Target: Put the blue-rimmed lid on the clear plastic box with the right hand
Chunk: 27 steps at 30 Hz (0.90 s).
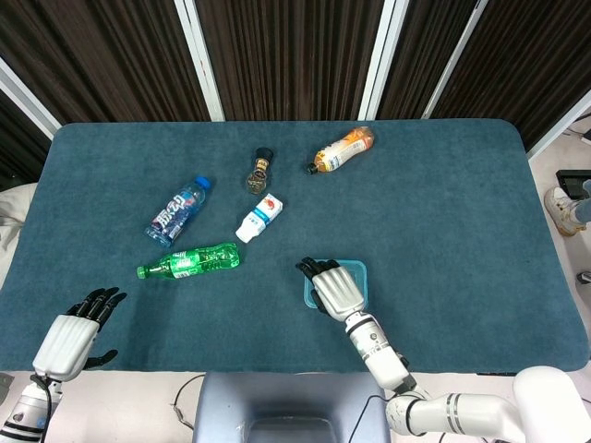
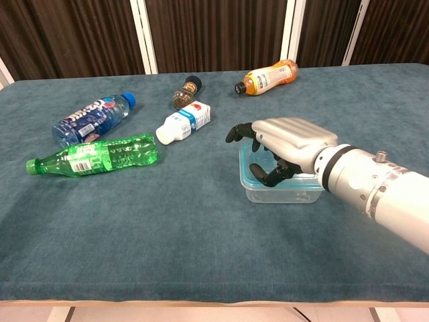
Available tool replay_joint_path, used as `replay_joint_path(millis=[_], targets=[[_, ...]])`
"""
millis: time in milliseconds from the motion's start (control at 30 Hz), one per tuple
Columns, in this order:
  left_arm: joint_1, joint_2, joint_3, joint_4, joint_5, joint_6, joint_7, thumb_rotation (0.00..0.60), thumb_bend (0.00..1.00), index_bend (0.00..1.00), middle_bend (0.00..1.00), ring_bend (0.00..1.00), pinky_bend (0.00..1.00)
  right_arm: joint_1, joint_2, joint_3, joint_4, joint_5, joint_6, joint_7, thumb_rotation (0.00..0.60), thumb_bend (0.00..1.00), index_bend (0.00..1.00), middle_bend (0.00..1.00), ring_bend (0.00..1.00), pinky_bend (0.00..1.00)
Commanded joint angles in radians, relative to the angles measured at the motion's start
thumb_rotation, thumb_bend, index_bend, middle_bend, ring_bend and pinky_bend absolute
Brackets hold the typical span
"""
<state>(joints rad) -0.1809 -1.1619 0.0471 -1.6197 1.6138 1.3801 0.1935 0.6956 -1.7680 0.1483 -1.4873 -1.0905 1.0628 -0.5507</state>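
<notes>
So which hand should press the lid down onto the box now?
The right hand: it is already over the blue-rimmed lid on the clear plastic box. The left hand sits far off at the table's near-left corner.

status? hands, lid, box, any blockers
Right hand over the clear box, fingers down on the blue-rimmed lid. Left hand open, idle at table edge. Nothing in the way.

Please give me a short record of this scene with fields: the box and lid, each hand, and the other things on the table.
box: clear plastic box on the blue table, blue-rimmed lid on top of it
right hand: right hand over the box, fingers curled down onto the lid
left hand: left hand at the near left table edge, holding nothing
other things: green bottle, blue water bottle, milk carton, small dark jar, orange bottle, all lying on their sides
</notes>
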Motion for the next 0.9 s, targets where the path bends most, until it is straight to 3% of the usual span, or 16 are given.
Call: replay_joint_path(millis=[33,900], targets=[[0.000,0.000,0.000,0.000,0.000,0.000,0.000,0.600,0.43,0.16,0.12,0.13,0.40,-0.002,0.003,-0.002,0.003,-0.002,-0.005,0.008,0.600,0.38,0.31,0.28,0.33,0.39],[-0.001,0.001,0.000,-0.003,-0.002,-0.005,0.002,0.600,0.43,0.16,0.12,0.13,0.40,-0.017,0.025,-0.015,0.024,-0.015,-0.042,0.076,0.600,0.37,0.31,0.28,0.33,0.39]])
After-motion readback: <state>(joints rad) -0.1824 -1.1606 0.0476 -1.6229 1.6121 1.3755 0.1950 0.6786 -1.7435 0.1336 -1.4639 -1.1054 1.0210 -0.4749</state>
